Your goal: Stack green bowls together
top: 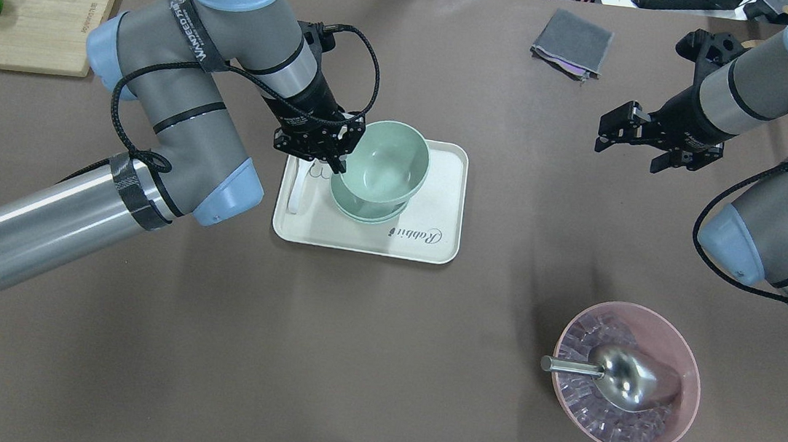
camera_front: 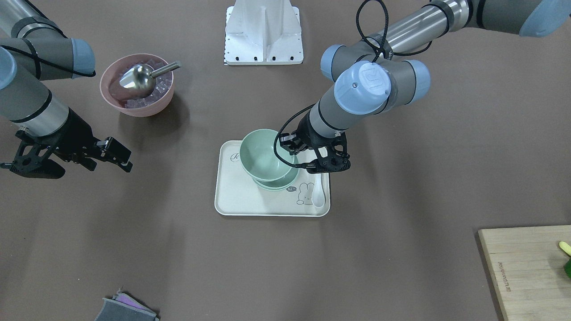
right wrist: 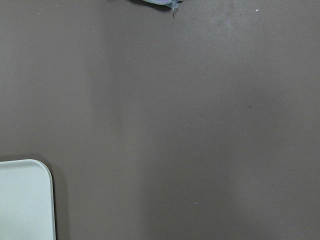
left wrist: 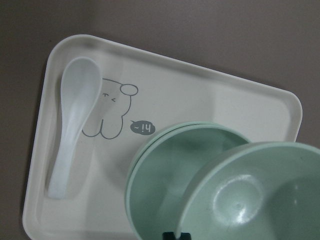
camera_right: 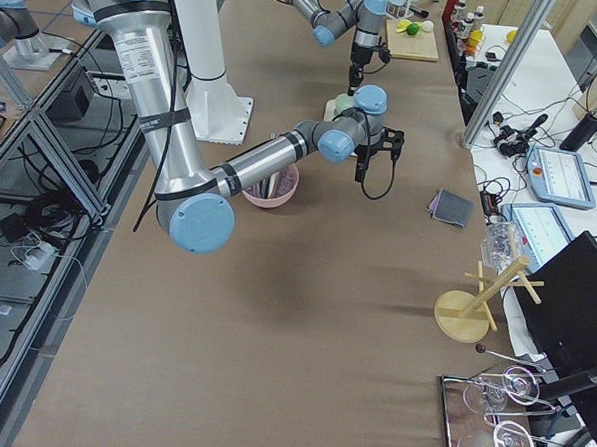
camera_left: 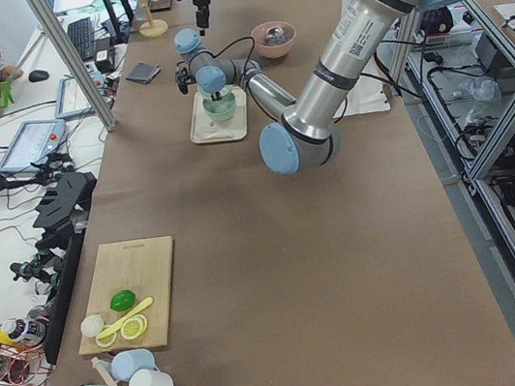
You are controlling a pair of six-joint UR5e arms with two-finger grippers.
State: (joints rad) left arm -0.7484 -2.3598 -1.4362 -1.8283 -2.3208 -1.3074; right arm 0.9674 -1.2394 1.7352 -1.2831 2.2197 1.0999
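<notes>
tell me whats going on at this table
The left gripper has its jaws on the rim of a small pale mint-green plastic bowl, holding it tilted over the other nested mint-green bowls on a cream rectangular tray. A white plastic spoon lies beside them. The right gripper hangs open, away from the large pink bowl with its metal scoop.

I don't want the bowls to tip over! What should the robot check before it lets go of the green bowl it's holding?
1. Left gripper shut on the rim of the top pale mint-green plastic bowl: ok.
2. Top bowl above the nested mint-green bowls on the cream rectangular tray: ok.
3. Top bowl level: not ok, it is tilted.
4. Top bowl seated in the stack: not ok.
5. White plastic spoon lying apart from the stack: ok.
6. Right gripper away from the tray: ok.
</notes>
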